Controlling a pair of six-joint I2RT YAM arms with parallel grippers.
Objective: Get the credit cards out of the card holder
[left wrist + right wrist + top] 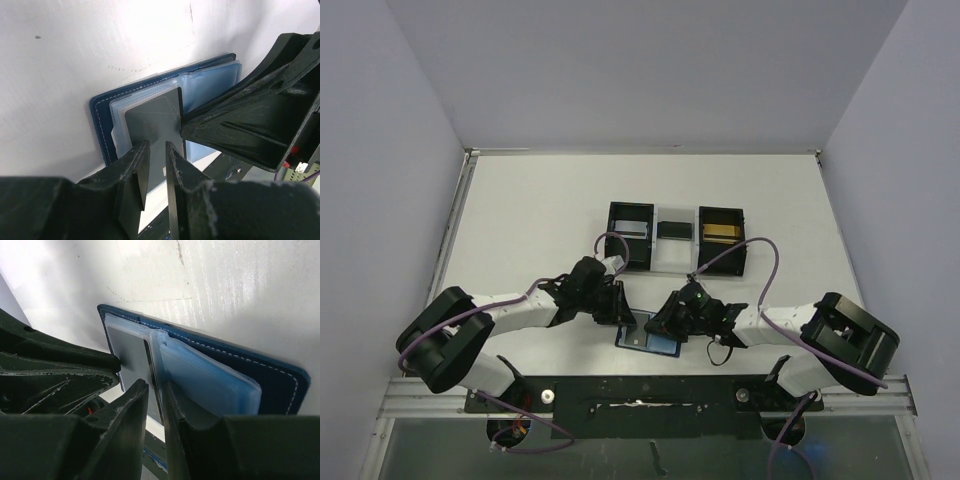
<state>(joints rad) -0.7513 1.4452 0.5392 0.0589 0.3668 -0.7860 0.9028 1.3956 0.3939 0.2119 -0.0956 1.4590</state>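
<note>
The dark blue card holder [665, 349] [100, 120] [225, 352] lies open near the table's front edge, its clear sleeves [205, 380] fanned up. A dark grey credit card [640, 334] [152, 120] [127, 352] sticks partly out of a sleeve. My left gripper [625, 318] [157, 145] comes in from the left, its jaws nearly together on that card's near corner. From the right, my right gripper [665, 325] [155, 385] is closed on a thin sleeve edge of the holder. The two grippers' tips almost meet over the card.
Two black open-top boxes [630, 250] [722, 255] stand behind, joined by a white tray [672, 250]. The left box holds a silvery card [632, 228], the right one a gold card [720, 233], and the tray a dark card [672, 229]. The base rail [640, 400] runs just in front.
</note>
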